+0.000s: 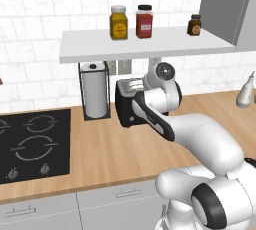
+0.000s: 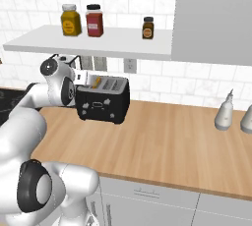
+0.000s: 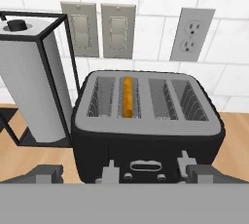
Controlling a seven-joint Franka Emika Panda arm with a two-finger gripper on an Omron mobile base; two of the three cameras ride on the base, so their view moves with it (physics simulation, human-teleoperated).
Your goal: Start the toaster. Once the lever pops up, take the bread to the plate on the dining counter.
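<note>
So the wood worktop [image 2: 167, 141] runs along the tiled back wall, and the toaster [image 2: 103, 99] sits toward the worktop's back edge, right under the white shelf [image 2: 98, 42] with the three jars, which makes sense since the wall outlet [image 3: 191, 35] and switch plates are just behind it. Next to it, on the hob side, there's a paper towel roll [image 1: 94, 90] in a black wire holder, just beside the toaster and maybe touching, I can't tell for sure. The black hob [image 1: 31, 144] is set in further along toward the worktop's left end. The bread [image 3: 127, 96] is standing on edge down in the inner slot of the toaster's left pair; you only see its orange-brown crust poking up, so I'd say it's loaded and already being toasted. The left front lever looks like it's down, lower than the right one, so my guess is the toaster has been started. As for the arm, it's stretched forward from the base over the worktop with the wrist bent down, hand parked close in front of and a bit above the toaster, looking down on its top and front panel. The gripper [image 3: 124, 175] has its fingers spread as wide as they go, one tip on each side of the front panel, holding nothing. Looks to me like it's waiting for the bread to pop up.
</note>
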